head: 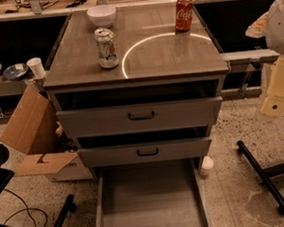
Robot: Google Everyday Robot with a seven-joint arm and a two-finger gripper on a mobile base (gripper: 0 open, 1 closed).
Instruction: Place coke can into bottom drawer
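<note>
The red coke can stands upright at the back right of the cabinet top. The bottom drawer is pulled out towards me, and its flat grey floor holds nothing. My gripper hangs at the right edge of the view, beside the cabinet and higher than its top. It is well to the right of the can and higher than it, and it holds nothing that I can see.
A white and silver can and a white bowl stand on the cabinet top's left half. The two upper drawers are slightly open. A cardboard box lies on the left, black stand legs on the right, and a small white object is on the floor.
</note>
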